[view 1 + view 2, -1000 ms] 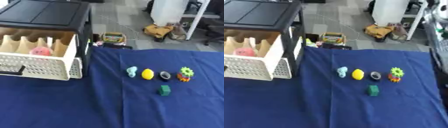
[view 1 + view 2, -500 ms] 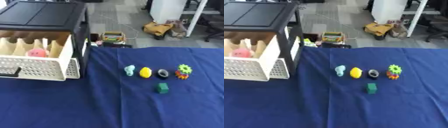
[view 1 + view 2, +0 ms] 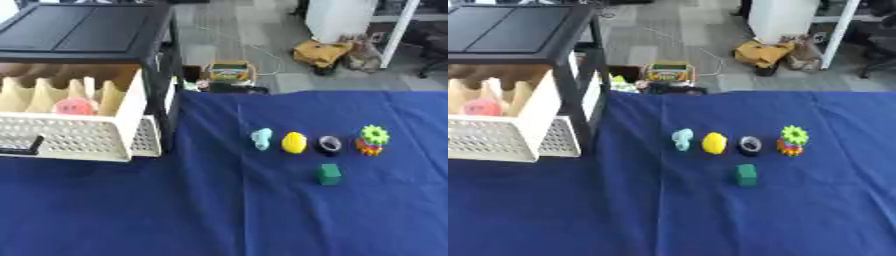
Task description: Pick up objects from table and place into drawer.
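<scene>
A row of small objects lies on the blue table cloth (image 3: pixel 219 210): a pale turquoise piece (image 3: pixel 261 138), a yellow oval (image 3: pixel 294 142), a dark ring (image 3: pixel 329 144) and a green gear on an orange-red one (image 3: pixel 373 139). In front of the row sits a green block (image 3: pixel 329 174). At the left, a white perforated drawer (image 3: pixel 79 142) stands pulled out of a black cabinet (image 3: pixel 87 31), with a pink round thing (image 3: pixel 75 106) inside. Neither hand shows in either view.
Beyond the table's far edge, on the grey floor, are a colourful box (image 3: pixel 228 72), a yellow-brown bag (image 3: pixel 321 52) and white furniture legs (image 3: pixel 394 35). A black handle (image 3: pixel 22 147) sticks out of the drawer front.
The whole picture has shifted a little, so the camera has tilted. A dark arm at the right edge of the right eye view one second ago is gone. The objects lie as before.
</scene>
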